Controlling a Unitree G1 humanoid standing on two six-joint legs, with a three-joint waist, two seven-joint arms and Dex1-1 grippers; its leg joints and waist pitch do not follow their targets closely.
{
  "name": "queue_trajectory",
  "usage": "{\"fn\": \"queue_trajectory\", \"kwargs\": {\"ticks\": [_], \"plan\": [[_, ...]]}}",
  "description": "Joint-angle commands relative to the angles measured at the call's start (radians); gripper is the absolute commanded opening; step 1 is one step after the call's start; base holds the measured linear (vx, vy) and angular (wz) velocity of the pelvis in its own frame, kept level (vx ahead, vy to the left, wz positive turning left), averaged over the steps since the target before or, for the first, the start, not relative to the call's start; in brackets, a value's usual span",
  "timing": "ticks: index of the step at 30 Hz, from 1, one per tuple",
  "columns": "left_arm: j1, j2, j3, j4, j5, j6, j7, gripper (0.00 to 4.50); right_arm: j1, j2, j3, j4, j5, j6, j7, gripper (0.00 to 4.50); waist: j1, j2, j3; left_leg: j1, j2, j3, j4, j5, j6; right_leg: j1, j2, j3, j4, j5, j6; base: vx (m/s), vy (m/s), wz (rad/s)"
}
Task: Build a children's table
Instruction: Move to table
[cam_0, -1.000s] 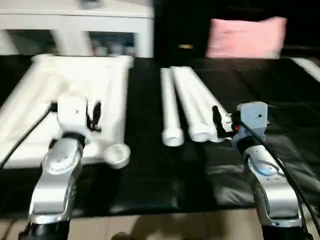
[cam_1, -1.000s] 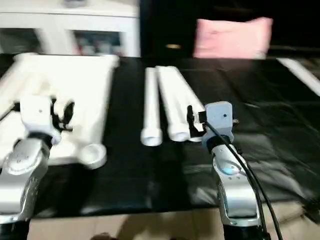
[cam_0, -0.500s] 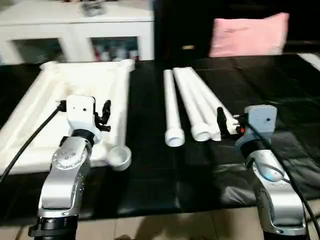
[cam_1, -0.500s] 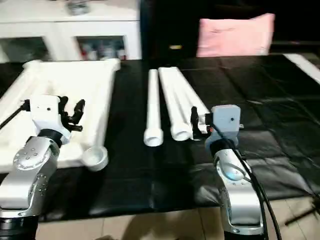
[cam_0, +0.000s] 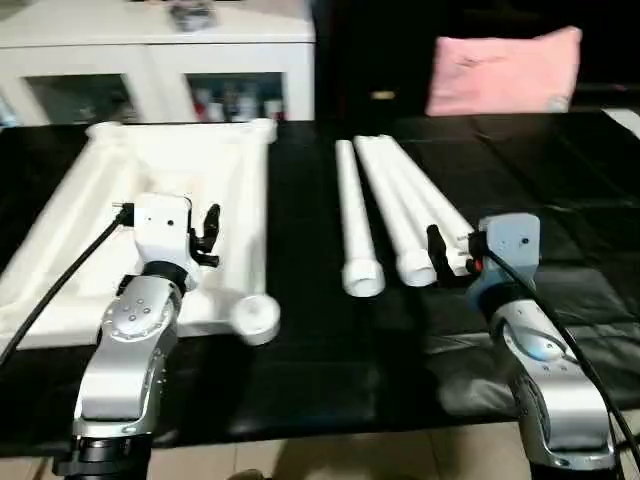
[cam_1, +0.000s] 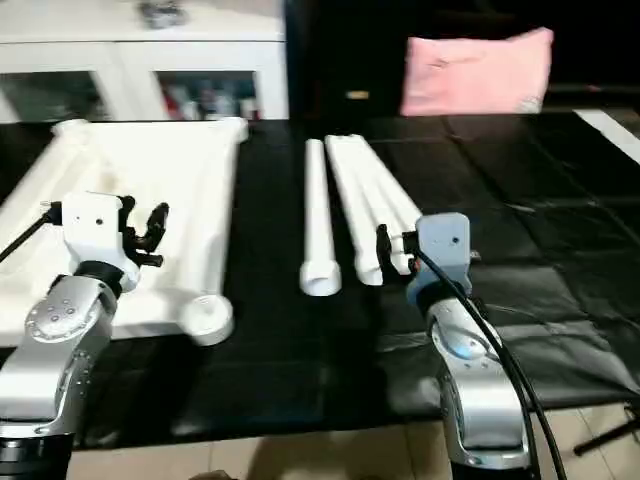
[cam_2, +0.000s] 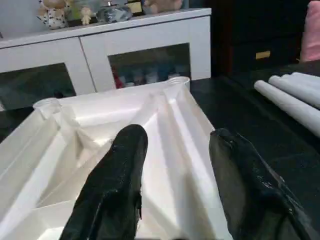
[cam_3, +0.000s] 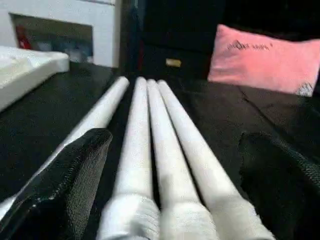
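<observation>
The white tabletop (cam_0: 170, 210) lies ribbed side up at the left of the head view on the black sheet (cam_0: 310, 330). The 4 white legs (cam_0: 395, 205) lie side by side at centre. The left gripper (cam_2: 175, 190) hangs over the tabletop, fingers part-spread, holding nothing. The right gripper (cam_3: 170, 190) sits wide open, empty, over the legs' near ends. A pink cushion (cam_0: 505, 72) sits upper right.

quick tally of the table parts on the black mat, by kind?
Tabletop: 1
Legs: 4
Total: 5
</observation>
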Motion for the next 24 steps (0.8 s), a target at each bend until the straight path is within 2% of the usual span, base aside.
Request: {"fn": "queue_trajectory", "kwargs": {"ticks": [1, 3, 5, 7, 8, 10, 11, 12, 13, 14, 15, 16, 17, 18, 19, 20, 21, 22, 23, 24], "plan": [[0.001, 0.004, -0.010, -0.007, 0.002, 0.001, -0.007, 2.31, -0.008, 0.004, -0.008, -0.003, 0.003, 0.009, -0.006, 4.50, -0.003, -0.011, -0.051, 0.017, 0.041, -0.001, -0.087, -0.236, 0.136, 0.027, -0.054, 0.045, -0.088, -0.445, -0.135, -0.036, 0.072, 0.02], [-0.001, 0.008, -0.009, -0.005, 0.001, 0.002, -0.010, 2.31, -0.003, 0.005, -0.006, -0.005, 0.004, 0.012, -0.008, 4.50, -0.005, -0.011, -0.052, 0.013, 0.040, -0.006, -0.094, -0.274, 0.113, 0.030, -0.056, 0.047, -0.093, -0.487, -0.101, -0.040, 0.079, -0.02], [-0.004, 0.009, -0.008, -0.004, 0.001, 0.002, -0.013, 2.31, -0.001, 0.016, -0.015, -0.004, 0.014, 0.018, -0.014, 4.50, -0.013, -0.009, -0.052, 0.020, 0.037, -0.006, -0.102, -0.325, 0.098, 0.023, -0.048, 0.041, -0.096, -0.504, -0.073, -0.043, 0.080, -0.03], [-0.006, 0.011, -0.008, -0.003, 0.000, 0.003, -0.016, 2.31, -0.002, 0.025, -0.027, -0.003, 0.027, 0.019, -0.017, 4.50, -0.023, -0.010, -0.050, 0.026, 0.033, -0.005, -0.111, -0.410, 0.079, 0.013, -0.038, 0.034, -0.100, -0.514, -0.042, -0.048, 0.082, -0.04], [-0.007, 0.011, -0.008, -0.003, 0.000, 0.003, -0.016, 2.31, -0.003, 0.026, -0.029, -0.003, 0.029, 0.020, -0.017, 4.50, -0.025, -0.011, -0.049, 0.027, 0.032, -0.005, -0.112, -0.433, 0.074, 0.011, -0.038, 0.034, -0.102, -0.522, -0.034, -0.048, 0.079, -0.05], [-0.009, 0.011, -0.008, -0.002, 0.000, 0.004, -0.017, 2.31, -0.005, 0.029, -0.033, -0.004, 0.033, 0.023, -0.017, 4.50, -0.032, -0.006, -0.049, 0.027, 0.032, -0.006, -0.118, -0.485, 0.059, 0.014, -0.037, 0.027, -0.107, -0.531, -0.010, -0.046, 0.076, -0.08], [-0.010, 0.010, -0.009, -0.002, 0.000, 0.005, -0.018, 2.31, -0.007, 0.029, -0.034, -0.005, 0.033, 0.027, -0.016, 4.50, -0.041, 0.006, -0.051, 0.073, 0.039, 0.019, -0.105, -0.535, 0.004, -0.027, -0.017, 0.043, -0.116, -0.543, 0.003, -0.065, 0.072, -0.11], [-0.010, 0.010, -0.010, -0.002, 0.000, 0.005, -0.018, 2.31, -0.008, 0.029, -0.034, -0.005, 0.032, 0.030, -0.017, 4.50, -0.050, -0.004, -0.039, 0.095, 0.041, 0.031, -0.109, -0.663, -0.036, -0.047, 0.017, 0.010, -0.119, -0.542, 0.011, -0.066, 0.054, -0.24], [-0.011, 0.010, -0.010, -0.002, 0.000, 0.005, -0.018, 2.31, -0.009, 0.027, -0.032, -0.006, 0.029, 0.032, -0.018, 4.50, -0.057, 0.002, -0.032, 0.071, 0.053, 0.043, -0.155, -0.757, -0.047, -0.022, 0.044, -0.032, -0.084, -0.477, 0.006, -0.066, 0.054, -0.24], [-0.011, 0.010, -0.010, -0.002, 0.000, 0.006, -0.018, 2.31, -0.009, 0.026, -0.031, -0.006, 0.026, 0.033, -0.019, 4.50, -0.057, 0.013, -0.028, 0.050, 0.069, 0.058, -0.191, -0.810, -0.055, 0.001, 0.057, -0.052, -0.036, -0.420, -0.008, -0.055, 0.054, -0.33], [-0.011, 0.010, -0.011, -0.002, 0.001, 0.006, -0.019, 2.31, -0.010, 0.025, -0.029, -0.004, 0.024, 0.031, -0.017, 4.50, -0.021, 0.006, -0.018, -0.065, 0.077, 0.071, -0.280, -0.911, -0.045, 0.105, 0.052, -0.079, 0.156, -0.225, -0.021, -0.108, 0.028, -0.18], [-0.011, 0.011, -0.011, -0.002, 0.001, 0.006, -0.019, 2.31, -0.010, 0.026, -0.029, -0.003, 0.023, 0.031, -0.017, 4.50, 0.017, 0.018, -0.024, -0.070, 0.062, 0.090, -0.266, -0.887, -0.035, 0.110, 0.045, -0.075, 0.155, -0.188, -0.017, -0.108, 0.028, -0.18], [-0.011, 0.011, -0.011, -0.002, 0.001, 0.007, -0.019, 2.31, -0.010, 0.026, -0.028, -0.002, 0.023, 0.031, -0.016, 4.50, -0.013, -0.035, -0.050, 0.010, 0.058, 0.081, -0.177, -0.636, -0.030, 0.053, -0.029, 0.032, 0.061, -0.500, 0.035, -0.037, -0.068, -0.09], [-0.012, 0.011, -0.011, -0.003, 0.001, 0.009, -0.019, 2.31, -0.010, 0.026, -0.026, -0.001, 0.024, 0.032, -0.017, 4.50, 0.012, -0.045, -0.036, 0.049, 0.017, -0.025, 0.129, -0.235, -0.014, -0.058, -0.236, 0.157, -0.178, -1.006, 0.072, 0.037, -0.072, -0.07], [-0.012, 0.011, -0.011, -0.003, 0.001, 0.009, -0.019, 2.31, -0.010, 0.025, -0.024, 0.000, 0.025, 0.032, -0.018, 4.50, 0.007, -0.058, -0.070, -0.091, -0.028, -0.112, 0.140, -0.085, 0.013, 0.083, -0.203, 0.185, -0.102, -0.910, 0.044, 0.037, -0.072, -0.07], [-0.012, 0.013, -0.011, -0.003, 0.001, 0.008, -0.019, 2.31, -0.011, 0.025, -0.023, 0.001, 0.027, 0.035, -0.017, 4.50, 0.019, -0.061, -0.062, -0.111, -0.014, -0.119, 0.121, -0.082, 0.003, 0.095, -0.195, 0.165, -0.085, -0.782, 0.007, 0.051, 0.011, -0.21], [-0.012, 0.013, -0.011, -0.003, 0.001, 0.008, -0.019, 2.31, -0.011, 0.025, -0.022, 0.001, 0.028, 0.037, -0.016, 4.50, 0.040, -0.034, -0.057, -0.081, 0.023, -0.123, 0.062, -0.110, 0.022, 0.066, -0.166, 0.145, -0.070, -0.501, -0.139, 0.043, 0.057, -0.08], [-0.011, 0.014, -0.010, -0.003, 0.001, 0.009, -0.019, 2.31, -0.012, 0.025, -0.022, 0.001, 0.029, 0.040, -0.015, 4.50, 0.027, -0.031, -0.060, -0.047, 0.014, -0.097, -0.010, -0.065, 0.081, 0.059, -0.077, 0.088, -0.046, -0.316, -0.238, 0.043, 0.057, -0.08], [-0.011, 0.016, -0.009, -0.004, 0.000, 0.009, -0.019, 2.31, -0.012, 0.025, -0.022, 0.000, 0.029, 0.042, -0.015, 4.50, 0.023, -0.026, -0.061, -0.041, 0.012, -0.088, -0.042, -0.018, 0.155, 0.047, -0.022, 0.063, -0.019, -0.238, -0.239, -0.005, 0.101, 0.22], [-0.011, 0.016, -0.009, -0.004, 0.000, 0.009, -0.019, 2.31, -0.013, 0.025, -0.021, -0.001, 0.029, 0.042, -0.015, 4.50, -0.009, 0.006, -0.074, 0.030, 0.025, -0.097, -0.054, 0.112, 0.293, -0.002, 0.047, 0.023, 0.033, -0.142, -0.229, 0.023, 0.146, 0.11]]}}
